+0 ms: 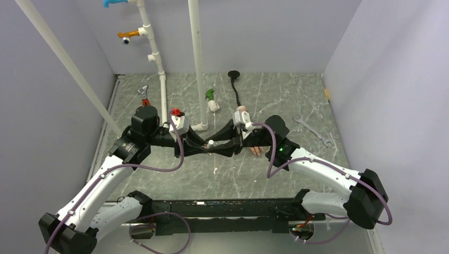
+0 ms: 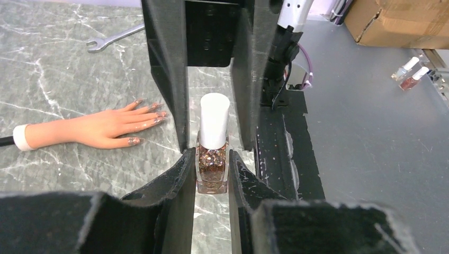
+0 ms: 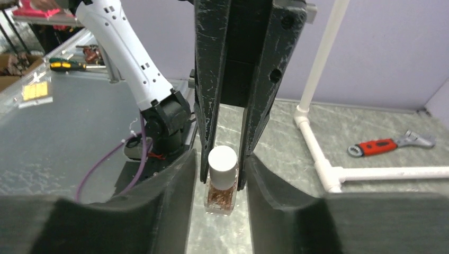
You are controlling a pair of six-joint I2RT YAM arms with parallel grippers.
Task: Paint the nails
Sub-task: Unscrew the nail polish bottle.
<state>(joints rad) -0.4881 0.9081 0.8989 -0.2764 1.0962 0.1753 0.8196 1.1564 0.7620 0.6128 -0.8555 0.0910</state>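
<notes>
L gripper (image 2: 212, 169): narrow, clamped on the glass body of the bottle (image 3: 219, 197).
R gripper (image 3: 221, 164): slightly parted, fingers either side of the cap (image 2: 214, 119) w/ a slim gap each side; holds nothing.
Bottle: clear glass, brown glitter polish, white cap on, cap end up.
Hand (image 2: 90, 129): peach mannequin hand, flat on tabletop (image 2: 63, 69), palm down. In L wrist view it lies left of bottle, fingertips twd it. In top view it's just right of bottle, mostly under L arm.
Nails (image 2: 160, 114): on that hand's fingertips, near bottle but apart from it; look brownish-glittery.
Spanner (image 2: 114, 38): on tabletop, beyond hand, well apart from bottle.
Red-handled wrench (image 3: 389, 144): well apart from bottle, past the white pipe (image 3: 317, 148).
Spare bottles (image 2: 410, 74): two, white caps, off tabletop, far from held bottle.
</notes>
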